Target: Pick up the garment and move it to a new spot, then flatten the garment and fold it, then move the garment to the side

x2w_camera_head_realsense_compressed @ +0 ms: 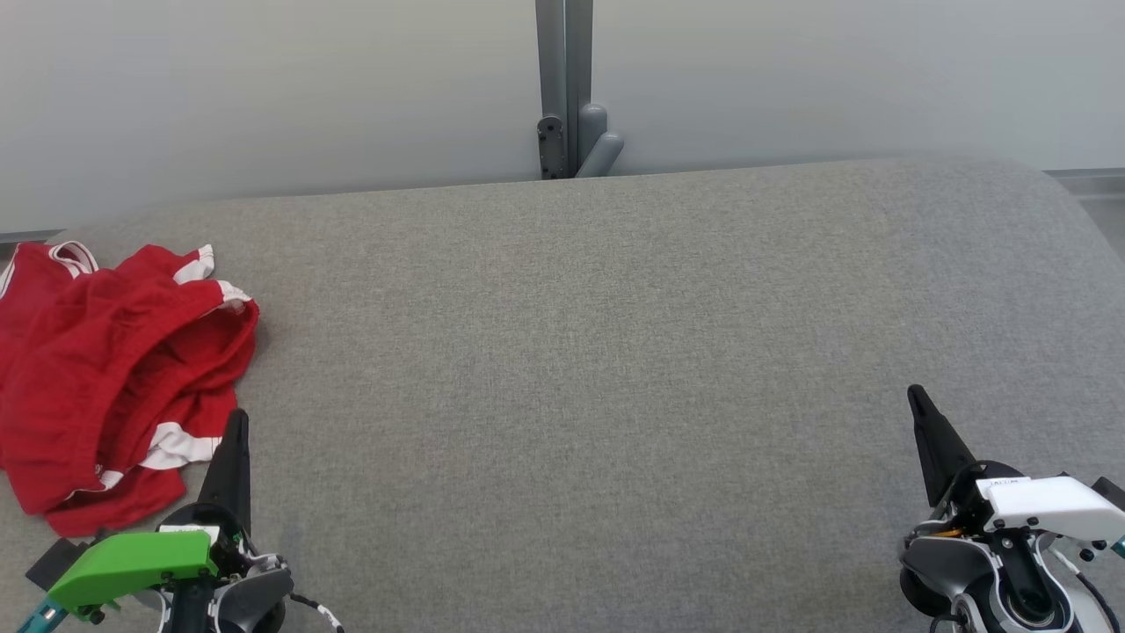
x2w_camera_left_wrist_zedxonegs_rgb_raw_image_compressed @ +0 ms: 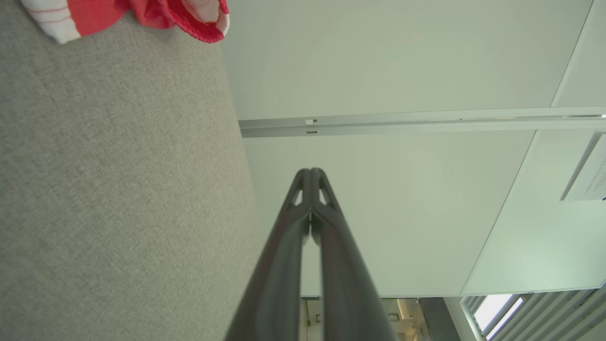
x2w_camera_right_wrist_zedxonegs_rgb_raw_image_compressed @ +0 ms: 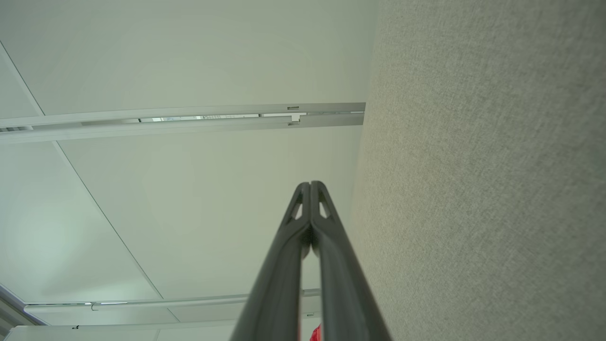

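at the left edge of the bench (x2w_camera_head_realsense_compressed: 615, 352): red garment (x2w_camera_head_realsense_compressed: 114, 378) with white trim, crumpled in a heap
bench top: grey cloth
left jaws: clenched, empty, well above the bench's near left corner
right jaws: clenched, empty, well above the bench's near right corner
behind the bench's far edge: grey post (x2w_camera_head_realsense_compressed: 562, 88), pale wall (x2w_camera_head_realsense_compressed: 264, 88)
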